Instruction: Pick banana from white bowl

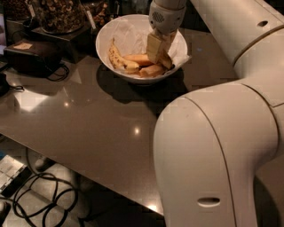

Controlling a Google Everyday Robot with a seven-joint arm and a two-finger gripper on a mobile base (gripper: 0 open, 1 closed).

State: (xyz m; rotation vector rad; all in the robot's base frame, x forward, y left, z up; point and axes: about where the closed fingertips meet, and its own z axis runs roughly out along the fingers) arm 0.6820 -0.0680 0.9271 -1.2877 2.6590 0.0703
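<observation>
The white bowl [111,31] with a crumpled white paper liner stands at the back of the dark table. A spotted yellow banana [120,61] lies along its left inner side, with more banana pieces [141,58] in the middle and at the front. My gripper [158,52] hangs from the white wrist and reaches down into the right half of the bowl. It is right at the banana pieces and hides part of them. Whether it holds anything does not show.
A clear jar of nuts [57,13] stands back left of the bowl. A black device with a cable [31,55] sits left on the table [88,128]. My bulky white arm [213,155] fills the right foreground. Cables [40,199] lie on the floor below the table's front edge.
</observation>
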